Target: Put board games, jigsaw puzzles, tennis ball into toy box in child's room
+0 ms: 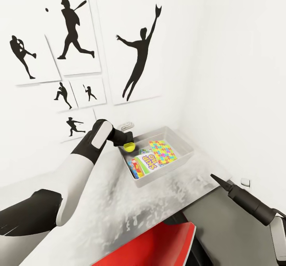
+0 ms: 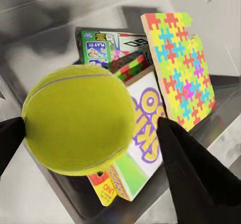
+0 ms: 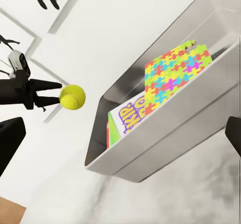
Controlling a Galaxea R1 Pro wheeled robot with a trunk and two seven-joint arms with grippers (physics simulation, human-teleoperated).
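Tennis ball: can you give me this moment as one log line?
left gripper: shut on tennis ball | ball: above toy box rim | right gripper: idle

Tennis ball (image 2: 75,118): matt felt w/ pale seam. Toy box (image 3: 165,138): smooth satin grey, metal-like. Surface (image 1: 131,210): mottled white, slight sheen. Jigsaw puzzle (image 2: 183,68): glossy print.

In the left wrist view the tennis ball (image 2: 75,119) hides much of the toy box (image 2: 221,91) and the left part of the board game (image 2: 145,128) lettered in purple. The right tool's (image 3: 120,138) fingertips are cut off at the right wrist view's edges. The red object (image 1: 159,242) is cropped by the head view's bottom edge.
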